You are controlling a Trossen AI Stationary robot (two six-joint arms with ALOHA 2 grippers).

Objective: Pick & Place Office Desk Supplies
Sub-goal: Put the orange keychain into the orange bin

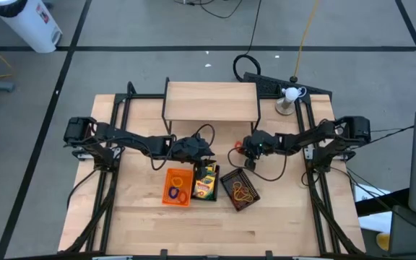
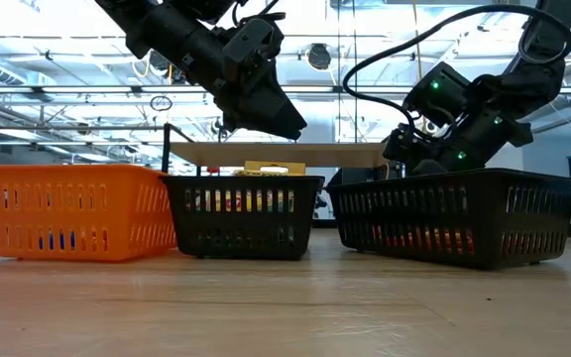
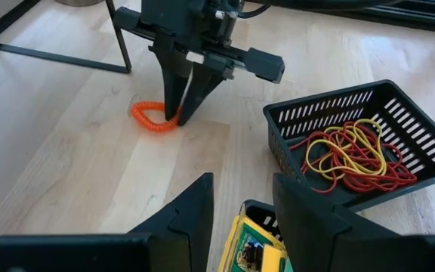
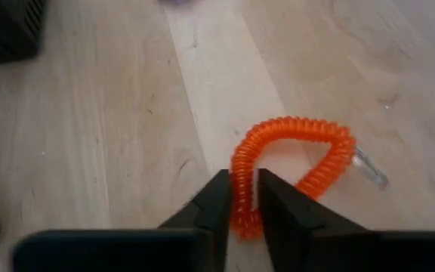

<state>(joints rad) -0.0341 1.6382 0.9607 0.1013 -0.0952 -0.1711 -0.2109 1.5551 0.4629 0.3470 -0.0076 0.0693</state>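
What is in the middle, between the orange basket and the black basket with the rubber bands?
Another black mesh tray, holding yellow-and-green crayon boxes, sits between the orange mesh tray and the black mesh tray with red and yellow rubber bands. The high view shows it best.

An orange coil (image 4: 289,170), 1 orange tray (image 2: 67,210), 2 black trays (image 2: 241,213), red-and-yellow rubber bands (image 3: 353,151).

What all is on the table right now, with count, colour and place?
Trays: three; orange, black, black; side by side, table front-centre.
Bands: loops in the orange tray; red and yellow tangle in the right black tray.
Crayon boxes: yellow-green, in the middle tray; count unclear.
Coil: one, orange, on the table behind the trays.
Riser: one, wooden, table rear.
Left gripper: open, above the middle tray.
Right gripper: pinching the coil.
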